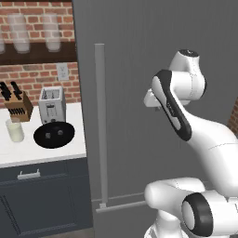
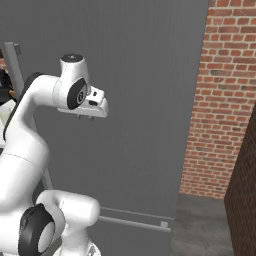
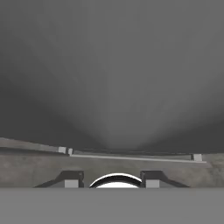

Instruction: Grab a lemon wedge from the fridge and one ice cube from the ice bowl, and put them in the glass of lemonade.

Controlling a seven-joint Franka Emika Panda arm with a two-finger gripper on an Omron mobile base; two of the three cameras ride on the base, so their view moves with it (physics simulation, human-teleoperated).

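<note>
Fridge (image 1: 153, 56) shut, filling the centre of both base views, with the gripper (image 3: 112, 180) raised in front of its door.

Its long bar handle (image 1: 100, 121) runs down the left of the left base view, well left of the hand. In the hand view the fingertips (image 3: 72, 179) stand apart with nothing between them, pointed down the door. On the counter (image 1: 28, 151) at left sit the ice bowl (image 1: 54, 135), the glass of lemonade (image 1: 15, 130), a toaster (image 1: 51, 104) and a knife block (image 1: 16, 103), far from the hand.
</note>
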